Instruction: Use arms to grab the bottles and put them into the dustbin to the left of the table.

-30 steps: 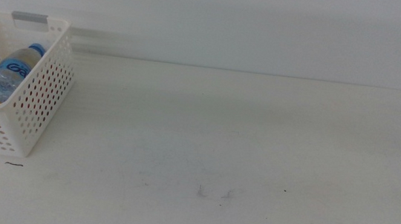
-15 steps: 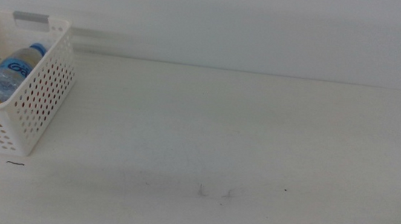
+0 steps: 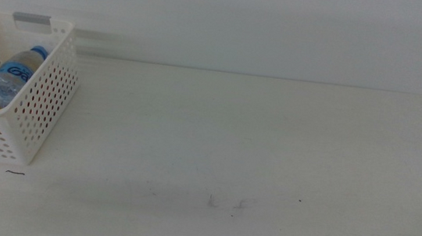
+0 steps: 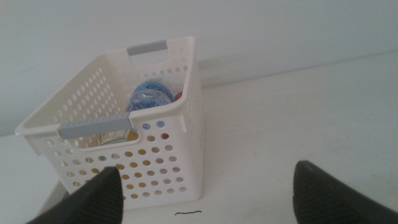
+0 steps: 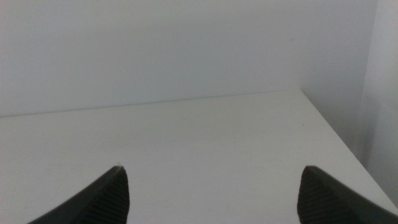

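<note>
Left wrist view gives me my left gripper with its jaws spread wide and nothing between them, hanging over the table just in front of the dustbin. I see the blue-labelled water bottle lying inside the dustbin, with bits of red and yellow beside it. My right gripper also stands wide open and empty, over bare tabletop near the far corner.
</note>
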Tool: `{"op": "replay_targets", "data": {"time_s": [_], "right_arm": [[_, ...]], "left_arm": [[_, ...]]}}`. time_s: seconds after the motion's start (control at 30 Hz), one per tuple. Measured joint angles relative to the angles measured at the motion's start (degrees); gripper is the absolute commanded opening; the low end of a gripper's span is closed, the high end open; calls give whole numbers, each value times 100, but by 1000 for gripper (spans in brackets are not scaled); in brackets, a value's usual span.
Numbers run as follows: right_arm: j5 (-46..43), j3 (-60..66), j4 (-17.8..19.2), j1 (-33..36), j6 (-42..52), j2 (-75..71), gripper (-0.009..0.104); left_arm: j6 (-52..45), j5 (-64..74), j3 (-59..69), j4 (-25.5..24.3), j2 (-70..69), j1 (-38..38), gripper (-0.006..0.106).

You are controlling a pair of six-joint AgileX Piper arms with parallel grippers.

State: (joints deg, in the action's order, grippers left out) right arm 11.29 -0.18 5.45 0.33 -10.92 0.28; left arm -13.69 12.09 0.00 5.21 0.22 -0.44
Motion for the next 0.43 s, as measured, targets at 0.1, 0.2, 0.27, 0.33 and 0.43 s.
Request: {"op": "replay_targets", "data": {"time_s": [0.1,0.2,0.27,0.33,0.43], "right_arm": [[-11,0,0,0,0,0,89],[-11,0,0,0,0,0,89],[-11,0,0,0,0,0,89],[-11,0,0,0,0,0,89],[-11,0,0,0,0,0,89]], "left_arm": [[0,-35,0,0,0,0,94],[0,-46,0,-56,0,0,94],[0,-46,0,-123,0,0,94],[0,-46,0,-163,0,0,94],[0,-46,0,-199,0,0,94]]}}
